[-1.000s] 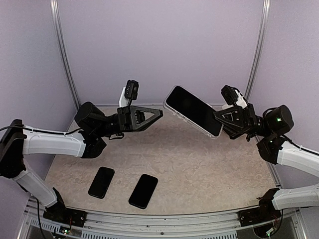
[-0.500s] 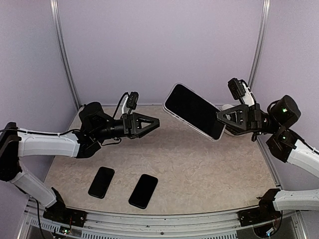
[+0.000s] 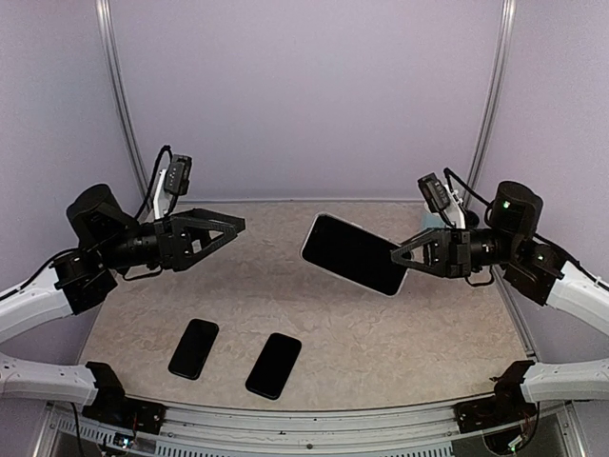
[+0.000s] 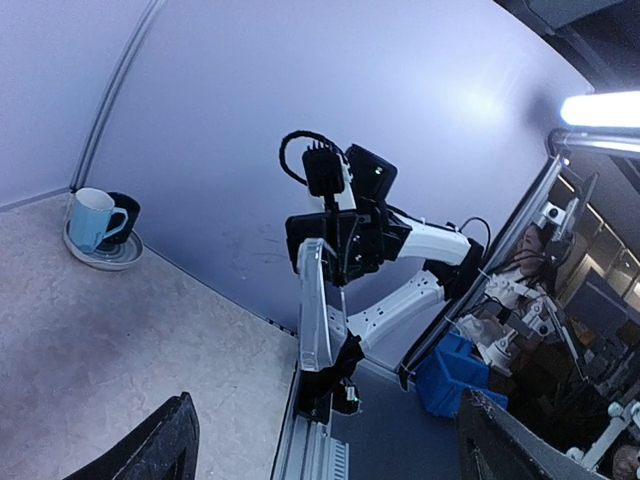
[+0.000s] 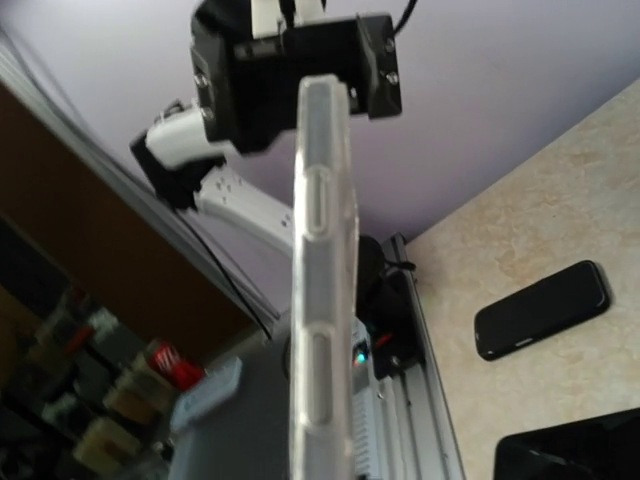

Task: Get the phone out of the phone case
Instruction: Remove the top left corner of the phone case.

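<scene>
The phone, dark screen to the front, sits in its clear phone case and hangs in the air over the middle of the table. My right gripper is shut on its right end. The right wrist view shows the case's clear side edge with its button bumps running up the frame. My left gripper is open, well to the left of the phone and apart from it. In the left wrist view the case stands edge-on far ahead, between my dark fingertips.
Two bare black phones lie near the table's front left; both of them show in the right wrist view. A light blue cup stands on a saucer by the back wall.
My left gripper has opened and pulled back to the left, away from the phone. The right gripper has lowered the cased phone and turned it flatter.
</scene>
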Tool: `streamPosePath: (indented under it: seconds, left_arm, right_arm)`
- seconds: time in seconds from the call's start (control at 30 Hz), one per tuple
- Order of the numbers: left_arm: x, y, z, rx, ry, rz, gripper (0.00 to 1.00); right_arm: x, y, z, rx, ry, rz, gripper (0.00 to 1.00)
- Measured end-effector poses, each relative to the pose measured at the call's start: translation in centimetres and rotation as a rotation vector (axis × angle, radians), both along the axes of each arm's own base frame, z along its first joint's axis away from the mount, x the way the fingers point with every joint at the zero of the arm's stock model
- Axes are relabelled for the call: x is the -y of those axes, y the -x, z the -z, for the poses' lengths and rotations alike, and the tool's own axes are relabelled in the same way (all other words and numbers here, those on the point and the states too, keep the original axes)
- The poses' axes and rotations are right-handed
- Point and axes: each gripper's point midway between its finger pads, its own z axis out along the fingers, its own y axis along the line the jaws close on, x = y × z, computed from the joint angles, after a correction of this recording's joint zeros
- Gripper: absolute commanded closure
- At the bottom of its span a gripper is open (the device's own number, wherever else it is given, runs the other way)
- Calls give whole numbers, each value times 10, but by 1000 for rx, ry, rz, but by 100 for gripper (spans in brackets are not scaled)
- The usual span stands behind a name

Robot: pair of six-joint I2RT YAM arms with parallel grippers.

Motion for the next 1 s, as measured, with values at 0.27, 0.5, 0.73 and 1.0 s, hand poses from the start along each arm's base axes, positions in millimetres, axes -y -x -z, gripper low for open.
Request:
streamPosePath:
  seconds: [0.27,0.5,0.73,1.0]
  left_arm:
    - [28,11,-2,23,-108,171,13]
    - [66,23,-4,31,-174,306,24]
    - [86,20,7,22,-209,356,44]
    - [93,18,19,-3,-245,388,55]
  right_arm:
    - [-7,3,0,126,27,-91,100]
    - [-12,5,2,144,46,-147,100]
    - [-20,13,6,143,74,-209,100]
    - [-21,15,9,145,88,-224,100]
